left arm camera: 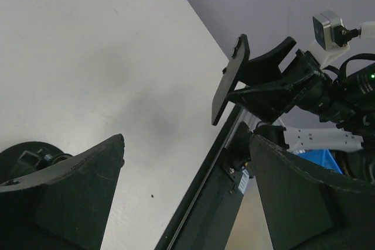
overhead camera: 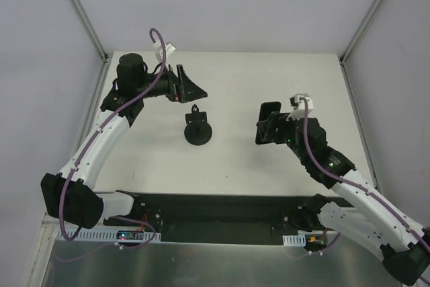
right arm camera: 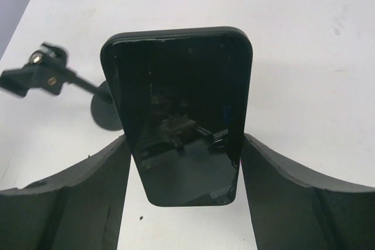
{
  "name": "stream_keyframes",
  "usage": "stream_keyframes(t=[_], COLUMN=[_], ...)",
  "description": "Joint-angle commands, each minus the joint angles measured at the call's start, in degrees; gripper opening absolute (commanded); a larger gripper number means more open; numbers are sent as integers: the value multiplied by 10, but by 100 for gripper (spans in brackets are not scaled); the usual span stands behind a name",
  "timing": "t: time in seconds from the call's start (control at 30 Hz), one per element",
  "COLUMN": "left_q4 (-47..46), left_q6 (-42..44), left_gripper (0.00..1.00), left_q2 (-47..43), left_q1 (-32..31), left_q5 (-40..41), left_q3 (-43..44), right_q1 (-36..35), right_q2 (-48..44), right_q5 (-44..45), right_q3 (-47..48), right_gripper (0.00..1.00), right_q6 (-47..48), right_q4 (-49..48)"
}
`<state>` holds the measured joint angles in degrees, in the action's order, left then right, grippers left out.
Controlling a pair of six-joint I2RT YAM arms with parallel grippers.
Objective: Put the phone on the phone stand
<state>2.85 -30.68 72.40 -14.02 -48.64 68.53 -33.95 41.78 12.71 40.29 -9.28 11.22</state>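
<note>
The phone (right arm camera: 179,98), a black slab with a glossy dark screen, stands upright above the table with my right gripper (right arm camera: 184,140) shut on its two long edges. From above, that gripper (overhead camera: 267,132) and the phone (overhead camera: 269,109) hang right of centre. The phone stand (overhead camera: 199,131), all black with a round disc base and a small clamp head, stands on the table left of the centre. It appears left of the phone in the right wrist view as the stand (right arm camera: 102,112). My left gripper (overhead camera: 195,91) hovers open just behind and left of the stand, nothing between its fingers (left arm camera: 76,191).
The white table (overhead camera: 255,159) is walled by grey panels at the back and sides. A black rail (overhead camera: 215,210) with the arm bases runs along its near edge. In the left wrist view the phone (left arm camera: 227,83) shows edge-on across the table.
</note>
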Motion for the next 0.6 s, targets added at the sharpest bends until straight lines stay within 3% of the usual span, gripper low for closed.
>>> stream_keyframes(t=[0.0,0.13,0.23,0.4,0.57], left_q4=[-16,-16,-14,-5,29], left_q6=[25,35,55,76,98], left_gripper=[87,79,74,58,50], left_q2=[-16,-38,-49,-43,-31], left_q1=[-19,-44,-77,-108,-120], left_q5=[-51,-37,-9,-10,-11], left_q3=[-5,-19,-32,-31,-17], right_q1=[-129,-264,-326,-362,-369], right_q2=[51,124,188,247,248], right_q5=[137,226,284,289,283], right_q3=[58,91,137,179,178], right_gripper=[1,1,1,1,1], right_q6=[55,115,154,173,172], right_q4=[-98,-153,-169,-207,-219])
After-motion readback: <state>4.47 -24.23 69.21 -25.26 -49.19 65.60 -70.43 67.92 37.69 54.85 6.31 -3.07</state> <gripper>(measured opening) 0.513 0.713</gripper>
